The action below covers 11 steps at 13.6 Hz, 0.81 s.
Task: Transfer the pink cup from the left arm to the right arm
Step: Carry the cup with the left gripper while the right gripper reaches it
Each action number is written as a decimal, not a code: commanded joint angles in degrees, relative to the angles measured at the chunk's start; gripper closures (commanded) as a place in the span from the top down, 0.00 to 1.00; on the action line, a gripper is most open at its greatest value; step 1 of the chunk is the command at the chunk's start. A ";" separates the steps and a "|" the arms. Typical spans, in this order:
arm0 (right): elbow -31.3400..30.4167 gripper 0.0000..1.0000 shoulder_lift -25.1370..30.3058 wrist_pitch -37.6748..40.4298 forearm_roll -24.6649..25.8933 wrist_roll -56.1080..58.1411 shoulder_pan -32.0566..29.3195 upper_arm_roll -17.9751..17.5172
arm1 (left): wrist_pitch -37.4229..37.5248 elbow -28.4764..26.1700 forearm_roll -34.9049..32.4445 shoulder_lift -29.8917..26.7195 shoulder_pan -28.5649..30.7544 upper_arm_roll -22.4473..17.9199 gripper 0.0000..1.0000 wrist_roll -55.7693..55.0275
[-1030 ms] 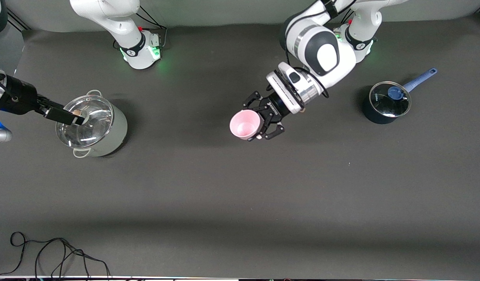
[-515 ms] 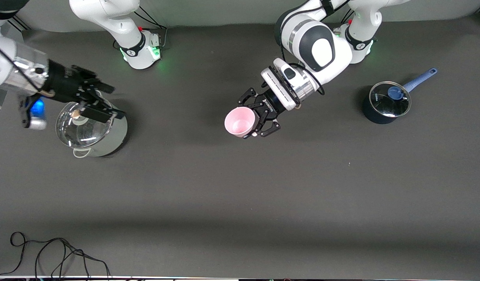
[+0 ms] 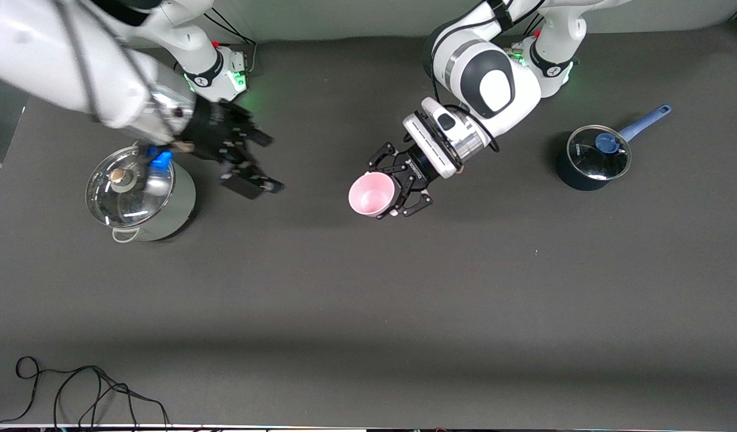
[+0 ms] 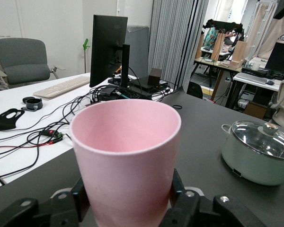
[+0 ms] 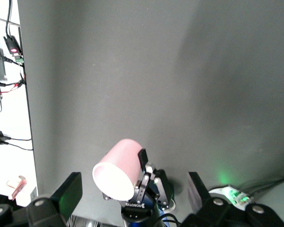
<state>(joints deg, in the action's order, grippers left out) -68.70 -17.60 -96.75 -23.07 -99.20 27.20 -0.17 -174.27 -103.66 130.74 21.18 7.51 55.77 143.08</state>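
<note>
The pink cup (image 3: 371, 195) is tilted, its mouth toward the right arm's end of the table. My left gripper (image 3: 387, 189) is shut on its base end and holds it in the air over the table's middle. In the left wrist view the cup (image 4: 125, 156) fills the centre, with a finger (image 4: 79, 199) pressed on each side. My right gripper (image 3: 266, 163) is open and empty, over the table between the lidded pot and the cup, apart from the cup. The right wrist view shows the cup (image 5: 119, 166) ahead, between its spread fingers (image 5: 68, 193).
A pale-green pot with a glass lid (image 3: 140, 195) stands at the right arm's end and also shows in the left wrist view (image 4: 260, 153). A dark saucepan with a blue handle (image 3: 593, 157) stands at the left arm's end. A black cable (image 3: 74, 390) lies near the front edge.
My right arm has swung from over the pale-green pot toward the cup, its gripper open. My left gripper has kept hold of the cup and shifted only slightly.
</note>
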 commanded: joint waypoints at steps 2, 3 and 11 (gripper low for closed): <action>8.58 0.98 -8.14 2.26 9.50 -2.85 7.84 0.61 | -1.34 1.53 1.18 0.00 -4.43 -3.74 0.46 0.27; 8.94 0.98 -9.19 2.62 10.75 -2.58 9.43 0.61 | -1.34 1.62 1.18 0.00 -4.43 -3.83 0.47 0.27; 8.94 0.76 -12.80 2.27 10.85 7.00 10.15 -1.32 | -1.34 1.70 1.18 0.00 -4.34 -3.83 0.48 0.27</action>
<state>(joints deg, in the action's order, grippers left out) -62.72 -28.32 -95.64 -13.13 -93.83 37.54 -0.74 -174.27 -103.02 130.74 21.24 4.31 52.66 143.08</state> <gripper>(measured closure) 0.031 0.330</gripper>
